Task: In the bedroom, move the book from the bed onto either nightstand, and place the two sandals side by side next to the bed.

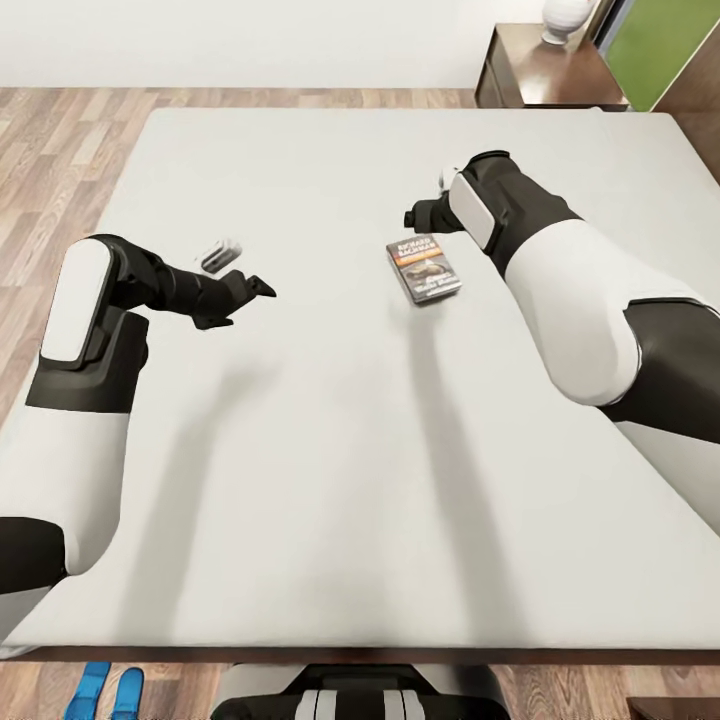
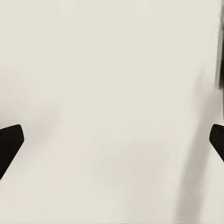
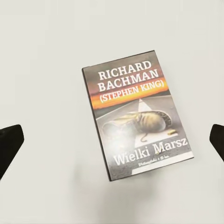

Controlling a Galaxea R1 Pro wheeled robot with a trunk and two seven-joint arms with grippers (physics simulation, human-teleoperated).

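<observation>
On wide pale grey-white mattress [image 1: 330,420], thin dark paperback with orange band [image 1: 424,268] lying flat beneath right gripper [image 3: 112,142], jaws spread wide, evidently lined up for pickup; left gripper [image 2: 112,144] equally wide, idle.

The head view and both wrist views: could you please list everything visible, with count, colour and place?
Thin dark paperback book: one, white lettering and an orange band, flat on the mattress right of centre, under the right wrist camera.
Wide bed: one, pale grey-white mattress, taking up most of the head view.
Bright blue flat sandals: two, side by side on the floor at the bed's near left corner.
Glossy dark brown wooden nightstand: one, beyond the bed's far right corner.
White rounded vase: one, on the nightstand.
Brown wood-plank floor: around the bed.
Left gripper: jaws open, above bare mattress.
Right gripper: jaws open, above the book.
</observation>
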